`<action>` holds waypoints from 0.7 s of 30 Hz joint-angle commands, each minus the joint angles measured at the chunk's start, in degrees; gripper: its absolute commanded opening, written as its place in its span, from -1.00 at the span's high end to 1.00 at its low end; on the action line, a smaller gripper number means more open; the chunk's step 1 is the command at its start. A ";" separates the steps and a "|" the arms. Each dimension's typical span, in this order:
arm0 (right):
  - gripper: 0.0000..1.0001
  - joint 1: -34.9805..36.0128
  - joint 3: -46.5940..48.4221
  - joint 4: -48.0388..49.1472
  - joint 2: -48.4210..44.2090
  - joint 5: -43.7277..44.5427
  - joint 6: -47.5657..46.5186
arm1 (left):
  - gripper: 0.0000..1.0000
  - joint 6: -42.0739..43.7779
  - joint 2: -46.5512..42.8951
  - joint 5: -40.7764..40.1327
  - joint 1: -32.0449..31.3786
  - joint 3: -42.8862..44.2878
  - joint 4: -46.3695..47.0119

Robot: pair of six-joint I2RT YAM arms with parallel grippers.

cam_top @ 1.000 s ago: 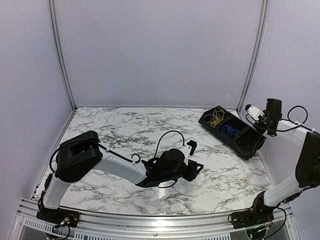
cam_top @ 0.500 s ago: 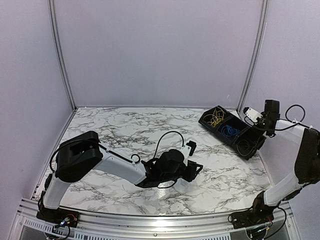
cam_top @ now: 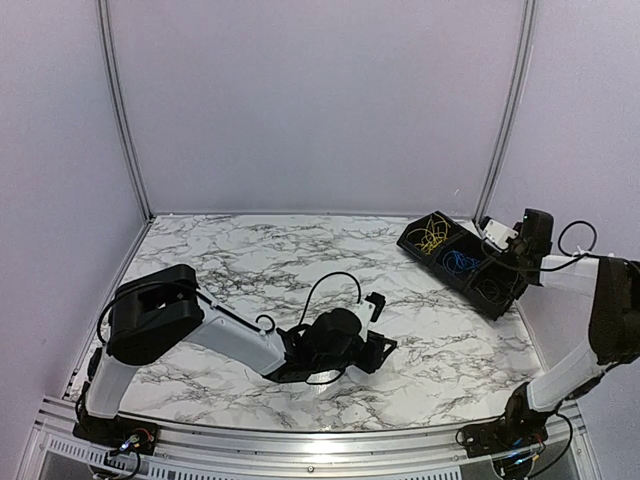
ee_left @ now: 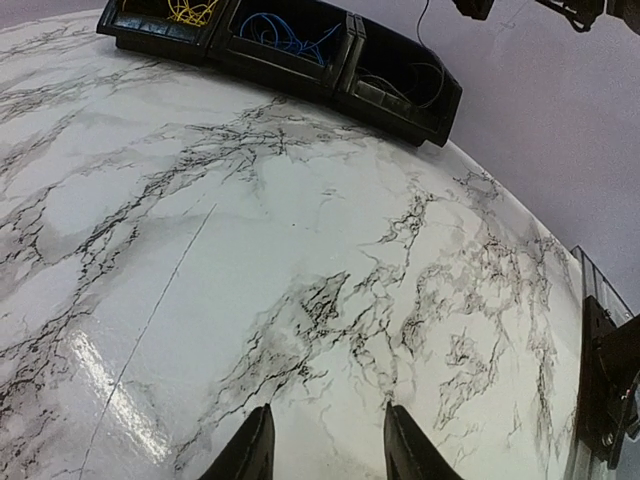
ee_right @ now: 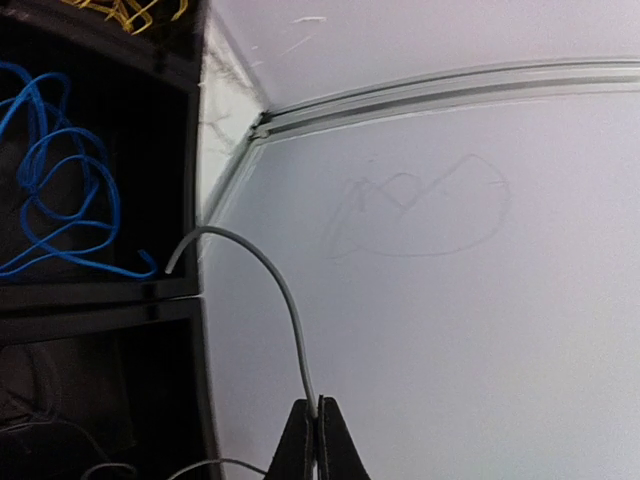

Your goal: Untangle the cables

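Note:
The cables lie in a black three-compartment bin (cam_top: pixel 413 248) at the back right: yellow cable (cam_top: pixel 432 238), blue cable (cam_top: pixel 459 262), thin dark cable (cam_top: pixel 490 292). My right gripper (ee_right: pixel 318 405) hangs at the bin's right edge (cam_top: pixel 498 242), shut on a thin grey-looking wire (ee_right: pixel 283 290). The wire arcs up and left, and its free end is over the wall between the blue cable (ee_right: pixel 60 190) and the dark compartment. My left gripper (ee_left: pixel 328 455) is low over the middle of the table (cam_top: pixel 384 345), open, with nothing between its fingers (ee_left: pixel 254 455). It faces the bin (ee_left: pixel 340 85).
The marble table (cam_top: pixel 250 260) is ringed by lilac walls. A metal corner rail (ee_right: pixel 420 95) runs close behind the bin, with the right wall (ee_right: pixel 450 300) just beside my right gripper. The left arm's own black cable loops above its wrist (cam_top: pixel 330 285).
My right gripper has turned a little at the bin's right edge. My left arm has sunk slightly toward the near edge.

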 commanded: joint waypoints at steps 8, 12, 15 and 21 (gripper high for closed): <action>1.00 1.28 -2.59 -6.89 -1.19 -3.36 2.07 | 0.21 -0.57 -4.08 -1.51 -0.44 -1.62 2.32; 1.00 1.13 0.79 -17.63 -0.80 -6.04 6.94 | 0.22 -0.59 -3.77 -1.38 -0.69 -1.52 2.43; 1.00 0.96 4.71 -26.20 0.33 -7.75 10.60 | 0.21 -0.59 -3.77 -1.50 -0.71 -1.76 2.49; 1.00 0.63 6.62 -31.40 2.63 -6.96 12.44 | 0.21 -0.59 -3.70 -1.29 -0.71 -1.92 2.60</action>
